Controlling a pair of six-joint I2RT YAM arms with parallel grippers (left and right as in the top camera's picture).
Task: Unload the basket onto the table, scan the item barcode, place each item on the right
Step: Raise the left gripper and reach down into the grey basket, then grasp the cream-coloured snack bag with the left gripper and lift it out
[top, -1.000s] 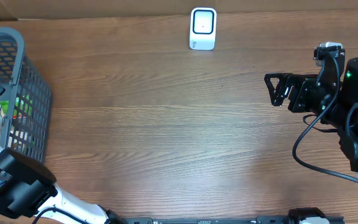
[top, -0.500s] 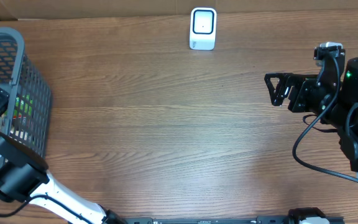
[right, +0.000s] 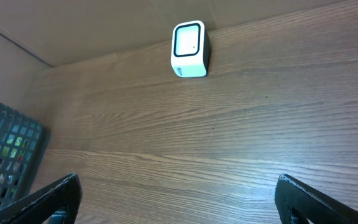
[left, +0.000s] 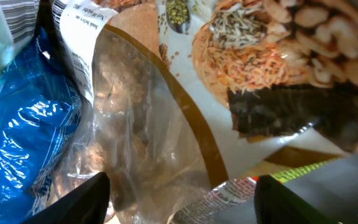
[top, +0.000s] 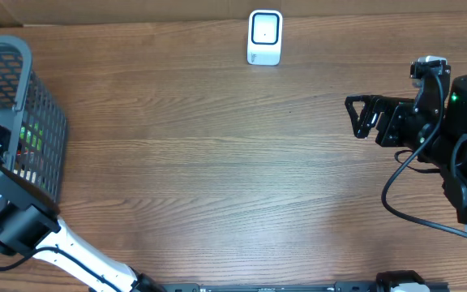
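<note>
In the left wrist view my left gripper (left: 179,200) is down inside the basket, its jaws apart. A snack bag (left: 142,124) with a clear window, a brown band and printed food pictures lies between its fingertips (left: 89,198). A barcode shows on it. From overhead the grey mesh basket (top: 24,89) stands at the far left, with the left arm reaching into it and the gripper hidden. The white scanner (top: 264,36) stands at the back centre and shows in the right wrist view as the scanner (right: 189,50). My right gripper (top: 362,118) hovers open over the table at the right, holding nothing.
A blue crinkled bag (left: 23,143) lies to the left of the snack bag, and a grey striped packet (left: 17,18) above it. Bare wooden table (top: 217,162) stretches between the basket and the right arm. A cardboard wall runs along the back edge.
The left arm has gone lower into the basket and its jaws have narrowed around the snack bag. The right arm has not moved.
</note>
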